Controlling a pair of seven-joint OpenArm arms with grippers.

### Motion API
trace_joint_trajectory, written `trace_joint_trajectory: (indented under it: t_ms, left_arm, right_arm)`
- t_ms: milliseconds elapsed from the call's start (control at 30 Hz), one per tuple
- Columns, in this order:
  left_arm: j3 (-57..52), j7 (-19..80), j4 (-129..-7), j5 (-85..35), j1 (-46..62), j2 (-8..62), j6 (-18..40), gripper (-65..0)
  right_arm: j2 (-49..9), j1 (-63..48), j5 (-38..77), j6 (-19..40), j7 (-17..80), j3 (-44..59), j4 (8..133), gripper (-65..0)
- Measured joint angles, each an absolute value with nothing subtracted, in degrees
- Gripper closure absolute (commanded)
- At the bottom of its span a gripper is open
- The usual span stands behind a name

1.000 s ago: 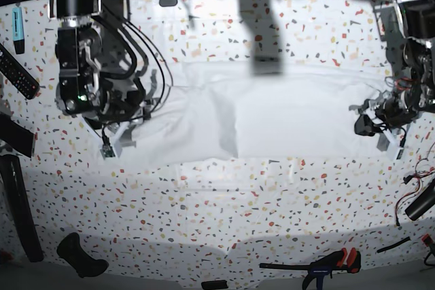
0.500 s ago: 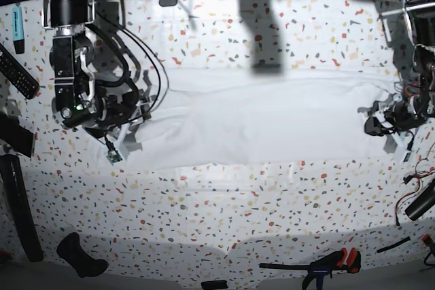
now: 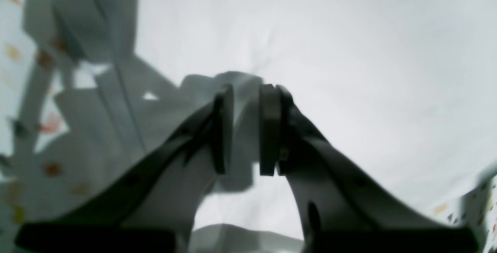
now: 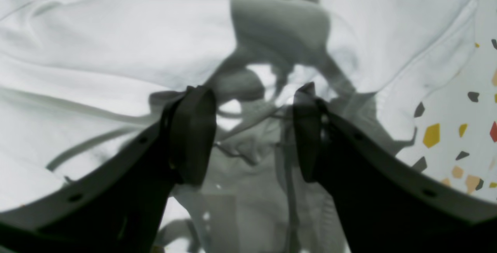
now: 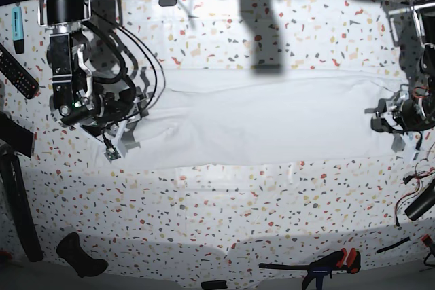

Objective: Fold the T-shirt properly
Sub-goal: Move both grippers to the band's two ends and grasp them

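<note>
The T-shirt [image 5: 265, 117] lay spread across the middle of the table [image 5: 224, 215], a long white band running side to side, mostly flat with a few soft creases toward one end. At the end on the base view's right, the left hand [image 5: 394, 125] sat right at the shirt's edge; seen from its own wrist camera, the left hand [image 3: 244, 128] had its two pads drawn close with a narrow gap between them, low over white cloth, but the blur kept me from telling whether any fabric was caught there. At the opposite end, the right hand [image 5: 119, 142] stood over the shirt's other edge, and from its wrist camera the right hand [image 4: 252, 132] had its fingers [image 4: 192, 136] held wide apart, empty, above rumpled cloth and a hem line, with speckled tabletop showing just beside it. Farther out, a remote control [image 5: 17, 71] and a blue marker [image 5: 18, 28] lay near the far left side of the table. Along the near edge rested a black clamp with red handles [image 5: 326, 264] and a black angular piece [image 5: 80, 256], well apart from the shirt.
</note>
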State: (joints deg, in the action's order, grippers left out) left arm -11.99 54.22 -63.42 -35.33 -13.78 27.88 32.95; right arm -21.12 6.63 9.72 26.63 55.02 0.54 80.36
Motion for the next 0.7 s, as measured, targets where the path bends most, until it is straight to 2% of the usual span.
trace_joint_trajectory:
  t_ms: [67,167,233,433,700]
  left_arm:
    - [-12.0,53.4,-66.7,-35.9,-13.8,28.8,33.0,-15.2]
    - [-12.0,52.7,-70.0,-35.9,-14.5,30.3,33.0,-32.0]
    - [-12.0,53.0,-70.5,-35.9,-14.4,31.0,33.0,-38.9]
    - [-12.0,56.8,-70.1,-30.1,-14.1,31.3,33.0,-39.2]
    - [-12.0,51.2,-65.2,-25.4,-14.1,31.3,33.0,-39.1]
  right_arm:
    - [-21.1,6.6,9.7,26.6,54.9,0.5,80.4,-33.2]
    - [-21.1,6.6,9.4,26.6,54.9,0.5,80.4,-33.2]
    - [-21.1,6.6,9.4,26.6,54.9,0.5,80.4,-33.2]
    - [-21.2,6.7,9.4,26.6,54.9,0.5,80.4,-33.2]
    - [-21.3,6.5,8.4,26.7,53.6,0.5,81.5,-33.2]
